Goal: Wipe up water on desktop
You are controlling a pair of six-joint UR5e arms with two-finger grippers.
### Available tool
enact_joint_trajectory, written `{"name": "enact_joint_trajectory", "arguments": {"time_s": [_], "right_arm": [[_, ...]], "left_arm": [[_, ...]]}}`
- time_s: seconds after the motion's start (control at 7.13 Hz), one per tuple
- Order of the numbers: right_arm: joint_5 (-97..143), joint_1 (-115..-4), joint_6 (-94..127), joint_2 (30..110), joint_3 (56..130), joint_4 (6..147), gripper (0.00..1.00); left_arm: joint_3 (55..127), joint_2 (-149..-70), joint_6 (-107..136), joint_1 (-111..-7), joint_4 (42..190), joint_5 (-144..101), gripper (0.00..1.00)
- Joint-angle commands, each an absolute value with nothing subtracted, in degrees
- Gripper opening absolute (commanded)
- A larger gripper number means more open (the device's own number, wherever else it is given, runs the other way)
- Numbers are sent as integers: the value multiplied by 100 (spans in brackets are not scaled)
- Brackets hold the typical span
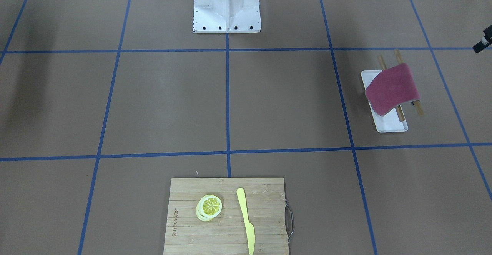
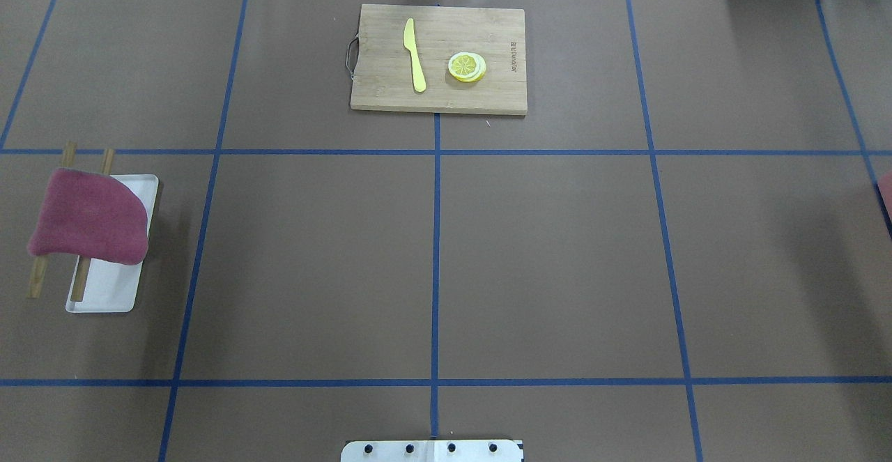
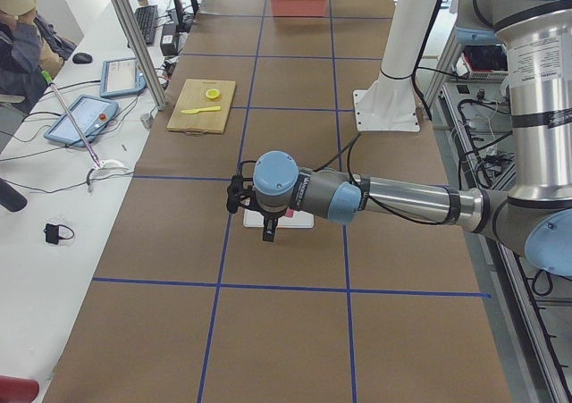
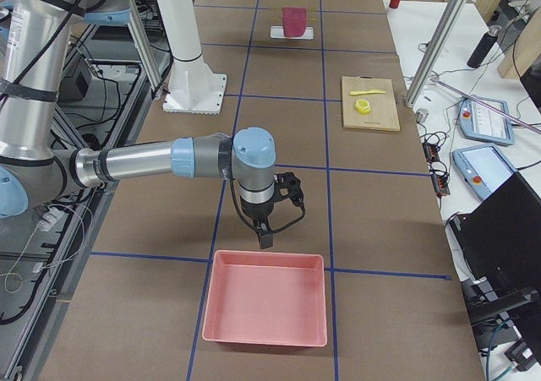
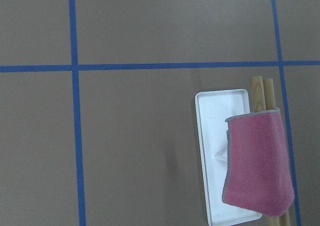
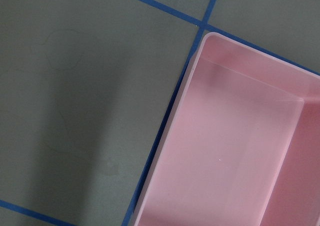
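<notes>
Desktop (image 2: pixel 543 260): brown, blue-taped grid, flat beneath both arms. Left gripper (image 3: pixel 266 229) above it, not touching, near white tray (image 2: pixel 104 296) with maroon cloth (image 2: pixel 90 214) draped over two wooden sticks (image 2: pixel 36 277). Right gripper (image 4: pixel 265 237) pointing down at desktop, just beside pink bin (image 4: pixel 264 301). Fingers apart or together: apart on both. Bamboo board (image 2: pixel 390 93) with yellow knife (image 2: pixel 414 54) and lemon slices (image 2: pixel 467 67) at far edge.

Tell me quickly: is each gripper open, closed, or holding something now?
Left gripper: open, holding nothing.
Right gripper: open, holding nothing either.
</notes>
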State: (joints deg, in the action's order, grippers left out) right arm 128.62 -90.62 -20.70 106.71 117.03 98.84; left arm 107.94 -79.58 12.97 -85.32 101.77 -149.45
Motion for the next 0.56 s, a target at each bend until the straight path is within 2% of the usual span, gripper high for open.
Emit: {"name": "enact_joint_trajectory", "arguments": {"time_s": [0.0, 0.14, 0.42], "right_arm": [[12981, -9053, -2066, 10670, 11698, 9835, 100], [13103, -9044, -2074, 10679, 11681, 9835, 100], [13192, -9053, -2066, 10687, 11611, 9844, 100]], "left_arm": [[10941, -8137, 2698, -7791, 10634, -14636, 98], [11003, -8443, 3420, -7230, 10626, -14390, 94], [11039, -8473, 3620, -6866, 10626, -14300, 91]]}}
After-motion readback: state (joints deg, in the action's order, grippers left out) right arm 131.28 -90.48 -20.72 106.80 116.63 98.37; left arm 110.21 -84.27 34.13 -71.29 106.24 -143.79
